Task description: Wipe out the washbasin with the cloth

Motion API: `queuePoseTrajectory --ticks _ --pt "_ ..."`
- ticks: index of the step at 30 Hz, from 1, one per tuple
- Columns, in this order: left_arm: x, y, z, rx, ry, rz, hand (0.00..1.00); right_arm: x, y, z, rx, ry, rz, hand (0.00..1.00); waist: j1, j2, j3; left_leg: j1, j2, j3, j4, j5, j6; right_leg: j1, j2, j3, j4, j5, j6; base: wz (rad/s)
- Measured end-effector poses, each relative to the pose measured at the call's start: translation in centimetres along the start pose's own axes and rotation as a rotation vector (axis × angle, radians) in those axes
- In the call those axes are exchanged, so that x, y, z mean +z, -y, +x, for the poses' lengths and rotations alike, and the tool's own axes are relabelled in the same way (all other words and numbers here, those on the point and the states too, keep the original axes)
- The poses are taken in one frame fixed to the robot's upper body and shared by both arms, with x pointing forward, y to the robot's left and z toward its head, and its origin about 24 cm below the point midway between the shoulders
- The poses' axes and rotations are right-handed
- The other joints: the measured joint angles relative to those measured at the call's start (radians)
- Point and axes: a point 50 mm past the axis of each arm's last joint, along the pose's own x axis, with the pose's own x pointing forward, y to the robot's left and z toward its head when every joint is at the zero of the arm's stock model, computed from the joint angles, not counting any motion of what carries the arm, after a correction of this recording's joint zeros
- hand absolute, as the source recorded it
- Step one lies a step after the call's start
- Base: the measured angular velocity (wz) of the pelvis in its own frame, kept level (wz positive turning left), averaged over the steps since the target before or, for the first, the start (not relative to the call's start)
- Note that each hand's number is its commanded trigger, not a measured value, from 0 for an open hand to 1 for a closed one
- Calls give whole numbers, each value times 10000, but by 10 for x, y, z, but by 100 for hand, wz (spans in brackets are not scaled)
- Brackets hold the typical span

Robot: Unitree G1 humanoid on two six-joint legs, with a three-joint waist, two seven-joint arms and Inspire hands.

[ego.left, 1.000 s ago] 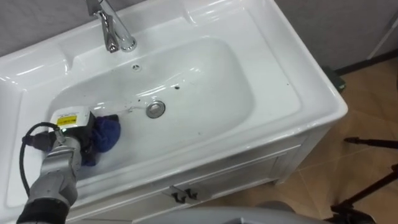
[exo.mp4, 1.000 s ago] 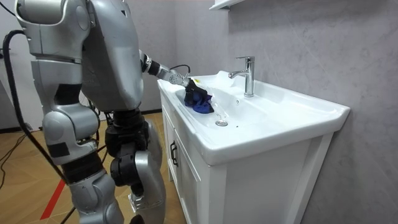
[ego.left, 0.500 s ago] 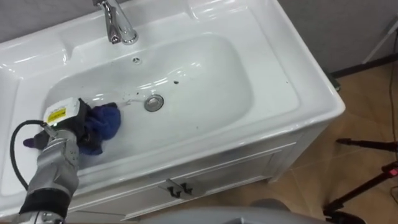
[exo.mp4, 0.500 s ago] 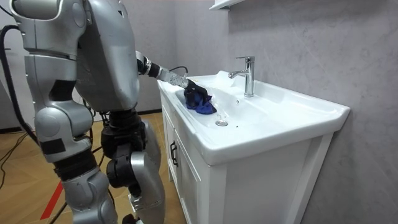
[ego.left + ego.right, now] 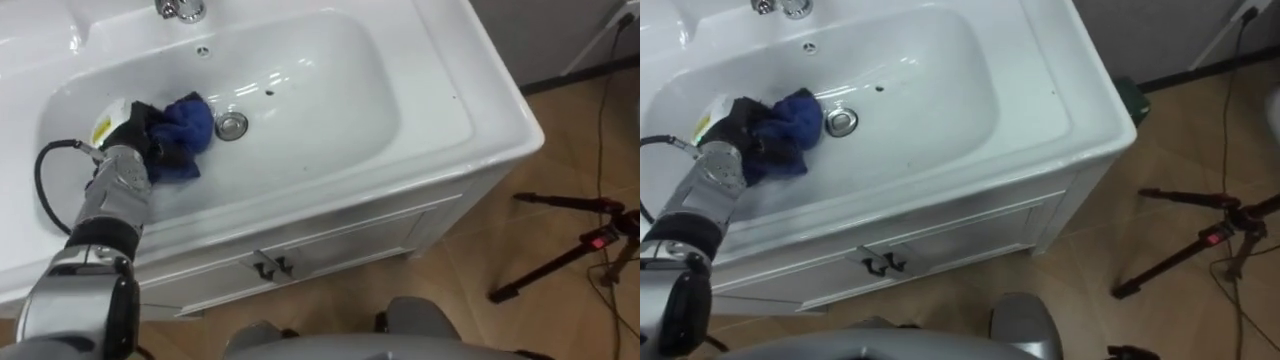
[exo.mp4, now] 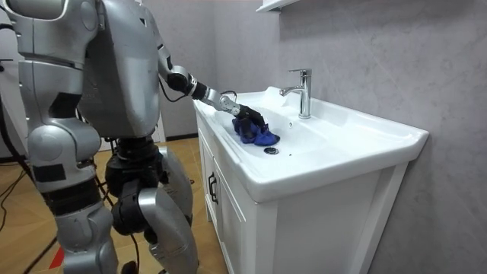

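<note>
Status: left hand [image 5: 138,138] is down in the basin [image 5: 330,110], left of centre in the left eye view. Its fingers are curled into the blue cloth [image 5: 190,122] and clamped on it. The cloth is bunched on the basin floor, and its right edge is just beside the drain [image 5: 232,125]. In the room view we see the robot standing at the near end of the cabinet with its arm reaching over the rim, and the tap [image 6: 303,91] stands behind the cloth.

Risks as we judge them:
- The cloth edge is close to the drain, so a stroke to the right could catch on it and drag the cloth out of the grip.
- The cloth is wadded up, so the contact patch is small and strokes could leave unwiped stripes.
- The right half of the basin lies far from the hand. A dark speck [image 5: 268,92] sits there, and reaching it means a long lean, with the forearm likely to rub the front rim.
- The fingers hold only one end of the cloth, so hard pressure could fold it under the palm, and the hand would then rub bare porcelain.

Writing: there is a yellow sticker [image 5: 102,128] on the back of the hand, but its print is too small for us to read. We find nothing legible on the basin, the tap or the cabinet.
</note>
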Motion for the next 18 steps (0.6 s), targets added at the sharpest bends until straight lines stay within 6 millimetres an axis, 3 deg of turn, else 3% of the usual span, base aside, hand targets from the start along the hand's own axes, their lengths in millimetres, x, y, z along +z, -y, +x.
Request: queuePoseTrajectory --ticks 6,9,18 --pt "11 -14 6 320 -37 -1542 100 2 -14 2 104 -111 -17 0 0 -291 28 -569 80 269 338 -182 156 -830 -20 274 541 87 53 -13" --pt "10 -19 7 559 -150 -2210 100 5 -19 3 60 -119 -96 0 -107 -317 41 -858 225 331 653 -316 135 -1121 28 298 708 190 -52 -14" --pt "8 -24 7 1055 -363 -2877 100 9 -21 3 -92 -138 533 0 -400 -400 63 -1031 238 562 664 -284 125 -1524 38 513 930 232 -91 -6"
